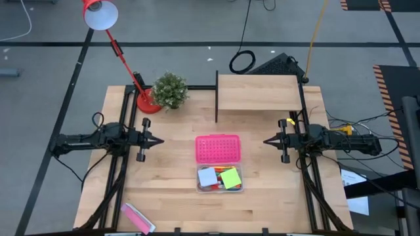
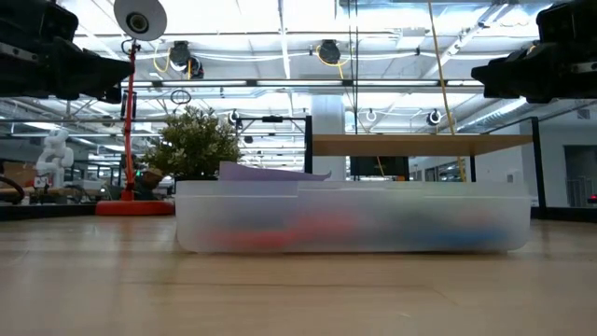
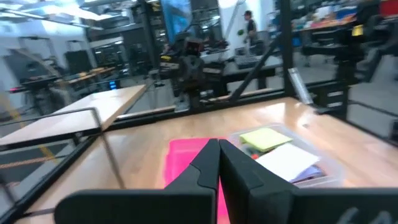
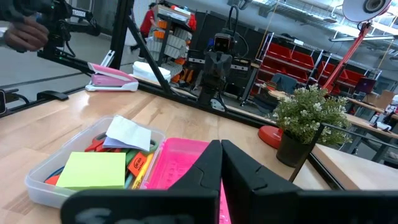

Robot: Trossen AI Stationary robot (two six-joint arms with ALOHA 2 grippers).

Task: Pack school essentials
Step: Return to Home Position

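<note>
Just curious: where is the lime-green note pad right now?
In the high view, the lime-green note pad lies in the clear box, beside the pale-blue pad, below the pink lid.

Lime-green note pad (image 1: 230, 177) and pale-blue note pad (image 1: 207, 176) lie flat atop red and orange stationery (image 4: 138, 165) (partly hidden), between both pincers.

On the bench (image 1: 170, 203) there is one clear box (image 1: 220, 179), one pink perforated lid (image 1: 218, 149), one pink stapler (image 1: 138, 217), one potted plant (image 1: 170, 91), one red desk lamp (image 1: 100, 14) and one raised wooden shelf (image 1: 258, 92). Two square note pads lie on top in the box, one lime-green (image 1: 230, 177) and one pale-blue (image 1: 207, 176). The pens and scissors under them are too covered to count.
</note>
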